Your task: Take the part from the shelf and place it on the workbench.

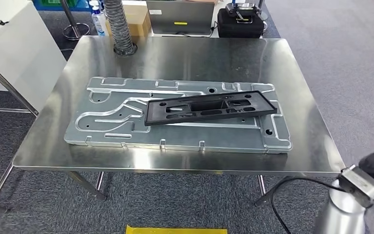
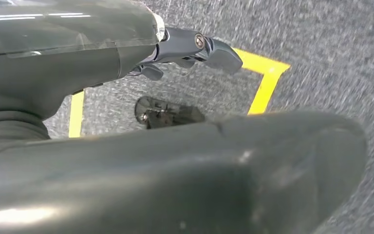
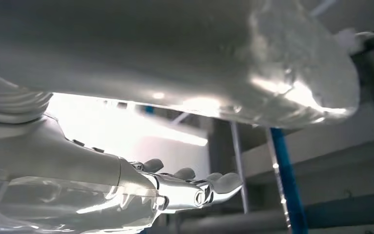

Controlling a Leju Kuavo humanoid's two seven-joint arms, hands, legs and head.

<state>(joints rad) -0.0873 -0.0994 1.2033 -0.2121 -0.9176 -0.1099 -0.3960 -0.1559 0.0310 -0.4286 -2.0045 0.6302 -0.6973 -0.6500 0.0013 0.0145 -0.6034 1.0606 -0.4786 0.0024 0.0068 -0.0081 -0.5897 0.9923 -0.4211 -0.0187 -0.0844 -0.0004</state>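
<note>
- black part (image 1: 209, 108) already lies on the grey plate (image 1: 126, 122) mid workbench (image 1: 185, 53), slightly skewed, nearer its right edge.
- left hand (image 2: 195, 48) and right hand (image 3: 190, 185) both released, fingers apart, holding nothing.
- judgement: placing looks done; keep arms clear, don't nudge part.

Even overhead light, soft glare on the brushed steel workbench top (image 1: 185, 58), right wrist view overexposed, hand close-ups blurred
</note>
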